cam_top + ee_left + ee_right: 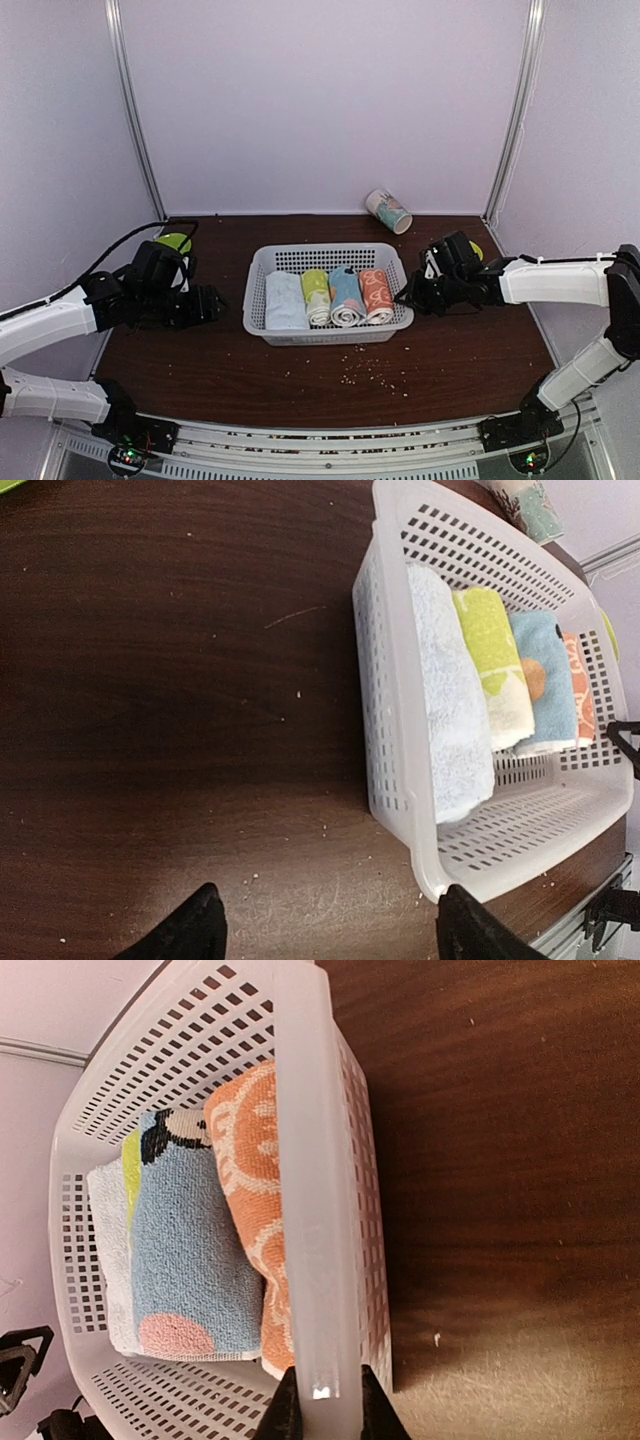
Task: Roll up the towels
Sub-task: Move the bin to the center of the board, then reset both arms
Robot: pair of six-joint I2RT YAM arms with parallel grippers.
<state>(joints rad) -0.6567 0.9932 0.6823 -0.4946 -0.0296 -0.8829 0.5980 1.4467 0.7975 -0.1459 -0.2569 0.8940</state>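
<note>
A white slatted basket (330, 338) sits mid-table with four rolled towels side by side. The peach-orange towel (376, 296) lies rightmost and the light blue spotted towel (347, 297) is next to it; both are rolled. My right gripper (408, 297) is shut on the basket's right rim (305, 1160), one finger inside beside the peach-orange towel (250, 1160), one outside. The light blue towel (185, 1240) shows an orange spot. My left gripper (212, 303) is open and empty, just left of the basket (395, 730), low over the table (330, 900).
A pale blue-white roll (286, 302) and a yellow-green roll (316, 295) fill the basket's left half. A printed cup (388, 210) lies on its side at the back wall. A green object (173, 241) sits far left. Crumbs (375, 370) lie scattered in front of the basket.
</note>
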